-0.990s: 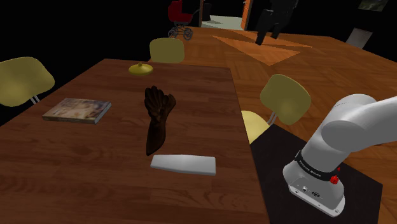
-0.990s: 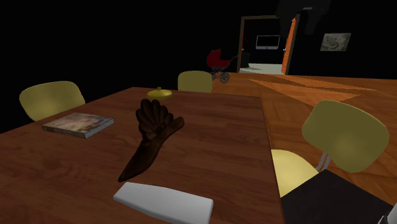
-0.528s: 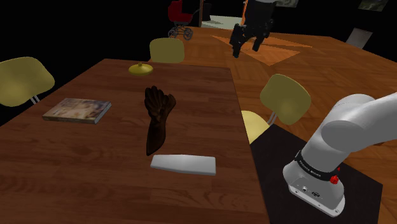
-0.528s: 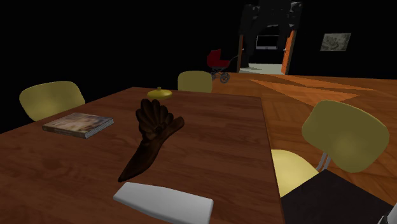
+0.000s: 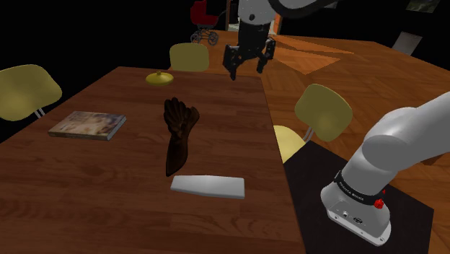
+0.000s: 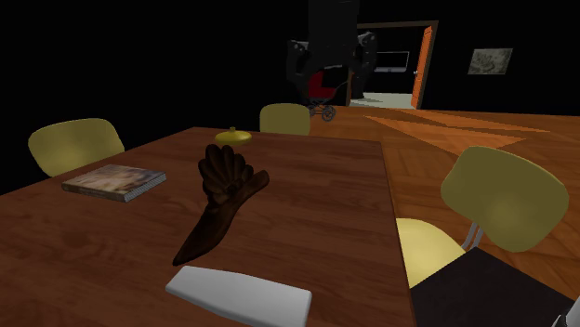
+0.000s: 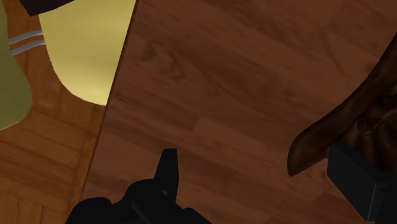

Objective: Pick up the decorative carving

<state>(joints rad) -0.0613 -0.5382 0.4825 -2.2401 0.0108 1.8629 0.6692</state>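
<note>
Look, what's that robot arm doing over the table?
The white robot arm holds its black hand open in the air above the far end of the wooden table, gripping nothing. The dark brown carving it should pick up lies flat in the middle of the table, untouched, between a yellow dish and a white slab.

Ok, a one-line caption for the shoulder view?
Open gripper hovers over the far edge of the table, short of the dark carving lying flat.

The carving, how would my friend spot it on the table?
Look at the long brown table with yellow chairs around it. Near its middle, close to a book and a white slab, lies the carving. It's the only dark brown thing shaped like a hand and arm.
</note>
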